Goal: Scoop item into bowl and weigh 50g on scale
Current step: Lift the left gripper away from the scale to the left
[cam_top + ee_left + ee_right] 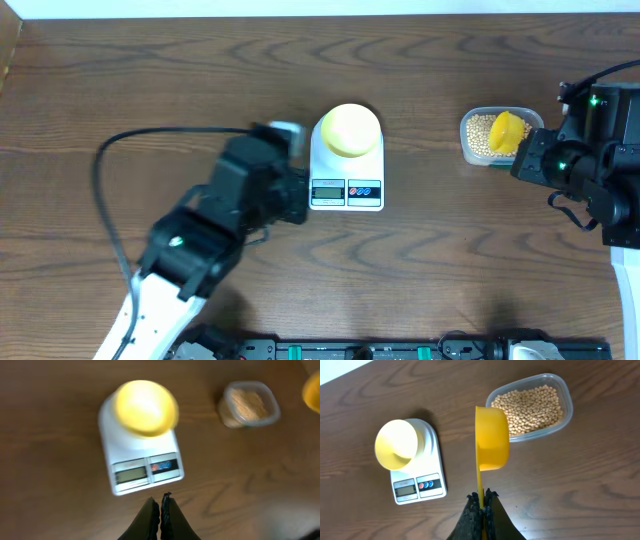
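1. The right gripper (482, 499) is clamped on the handle of the yellow scoop (491, 440), which is held on edge over the clear plastic tub (564, 417) of beans (530, 405).
2. The left gripper (161, 505) is closed on nothing, just beside the white scale (346, 170).
3. The pale yellow bowl (349, 129) sits on the scale and looks empty (so scooping is the step in hand).
4. The next move calls for dipping the scoop's mouth into the beans, lifting it level and carrying it to the bowl.

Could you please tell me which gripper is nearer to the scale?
Left. The left gripper sits shut just off the display edge of the scale; the right gripper is off by the bean tub, holding the yellow scoop.
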Robot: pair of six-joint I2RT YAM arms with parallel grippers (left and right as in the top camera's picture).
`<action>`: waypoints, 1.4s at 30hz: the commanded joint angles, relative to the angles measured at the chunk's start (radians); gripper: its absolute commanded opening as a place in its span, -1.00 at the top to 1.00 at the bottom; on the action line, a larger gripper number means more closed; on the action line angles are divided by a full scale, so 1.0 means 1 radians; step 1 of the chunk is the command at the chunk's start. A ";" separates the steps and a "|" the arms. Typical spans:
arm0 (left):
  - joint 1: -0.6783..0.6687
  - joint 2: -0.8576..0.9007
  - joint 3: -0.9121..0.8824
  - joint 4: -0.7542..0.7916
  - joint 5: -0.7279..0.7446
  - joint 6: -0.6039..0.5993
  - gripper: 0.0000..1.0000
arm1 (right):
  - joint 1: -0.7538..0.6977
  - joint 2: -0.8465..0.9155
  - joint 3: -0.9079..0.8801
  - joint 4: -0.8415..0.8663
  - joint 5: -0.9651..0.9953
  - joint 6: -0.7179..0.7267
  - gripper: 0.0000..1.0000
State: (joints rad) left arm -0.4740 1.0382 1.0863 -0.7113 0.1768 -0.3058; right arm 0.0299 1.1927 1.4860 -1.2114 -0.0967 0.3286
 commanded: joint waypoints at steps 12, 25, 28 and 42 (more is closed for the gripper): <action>0.250 -0.026 0.006 -0.137 -0.037 -0.152 0.83 | -0.003 -0.009 0.018 0.008 0.011 -0.012 0.98; 0.251 0.002 0.006 -0.136 -0.373 -0.152 -0.58 | -0.003 0.015 0.017 0.181 0.151 -0.102 0.98; 0.250 0.026 0.006 -0.137 -0.373 -0.152 -0.96 | -0.003 0.027 0.017 0.183 0.151 -0.103 0.98; 0.250 0.123 0.006 -0.163 -0.372 -0.152 -0.96 | -0.003 0.050 0.016 0.182 0.222 -0.177 0.98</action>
State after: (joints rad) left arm -0.2298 1.1484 1.0863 -0.8688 -0.1715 -0.4564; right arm 0.0299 1.2427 1.4860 -1.0325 0.0906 0.1719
